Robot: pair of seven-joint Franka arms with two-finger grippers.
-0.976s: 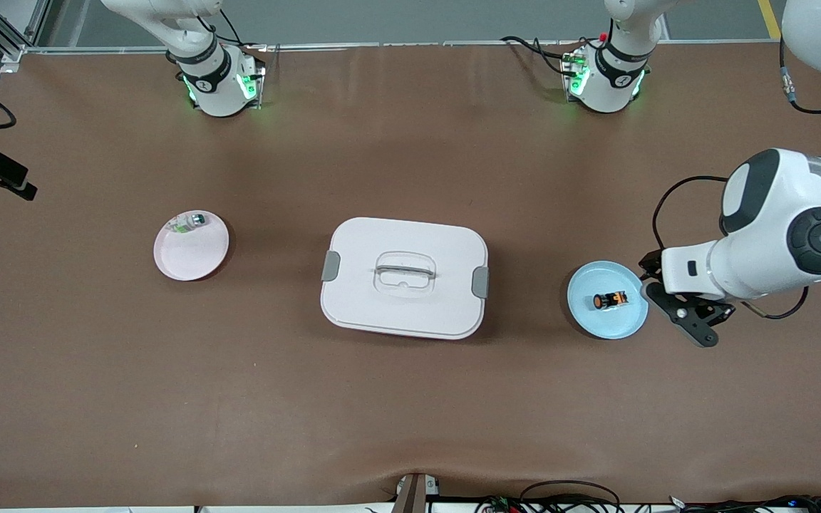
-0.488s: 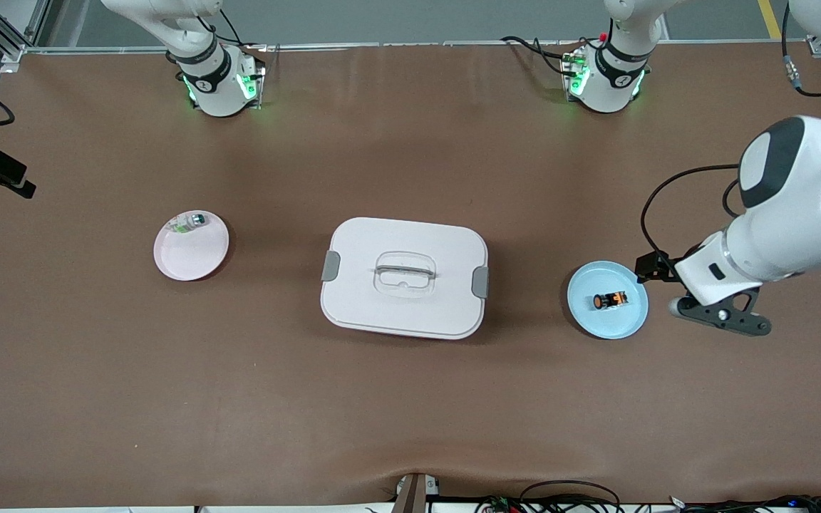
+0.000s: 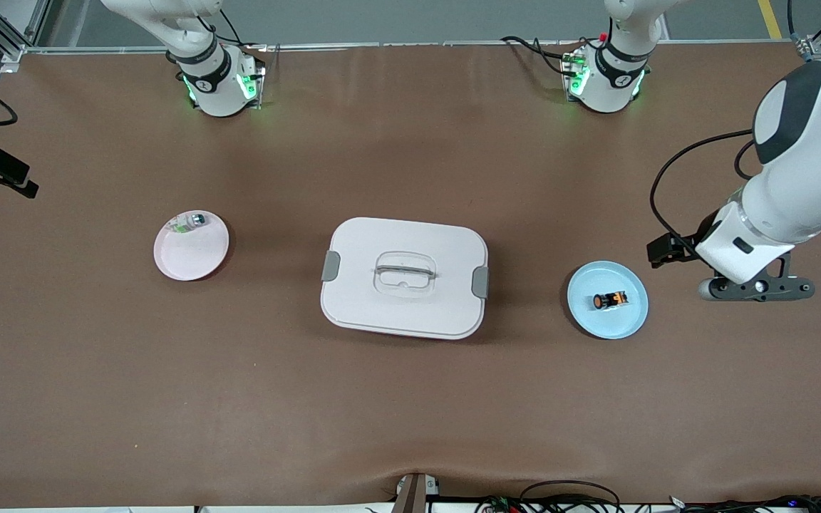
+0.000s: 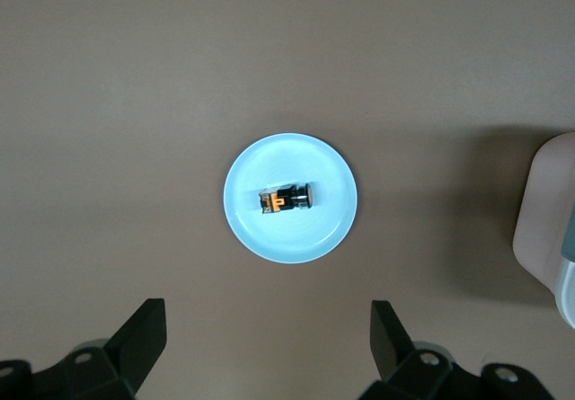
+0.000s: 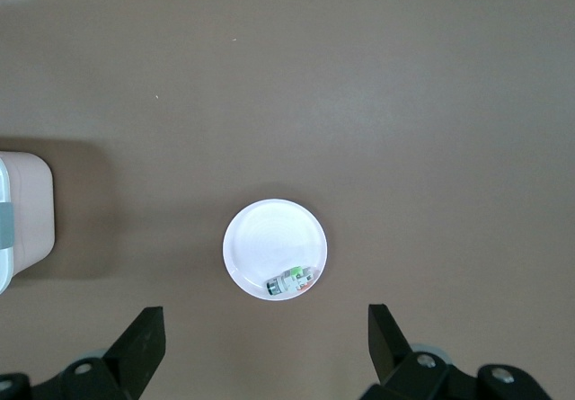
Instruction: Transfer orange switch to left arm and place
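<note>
The left gripper (image 3: 756, 288), fingers spread wide and empty, has swung up and away from the blue plate (image 3: 624, 324) toward the left arm's end of the table, leaving the orange switch (image 3: 610, 300) set down on that plate, so the transfer is done. The box (image 3: 404, 277) sits mid-table between the blue plate and the pink plate (image 3: 186, 260). The right gripper (image 5: 260, 351) hangs open over the pink plate, barely entering the front view at its edge.

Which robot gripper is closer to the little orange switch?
The left gripper: it hangs open beside the blue plate holding the orange switch. The right gripper waits open, high above the pink plate past the box.
</note>
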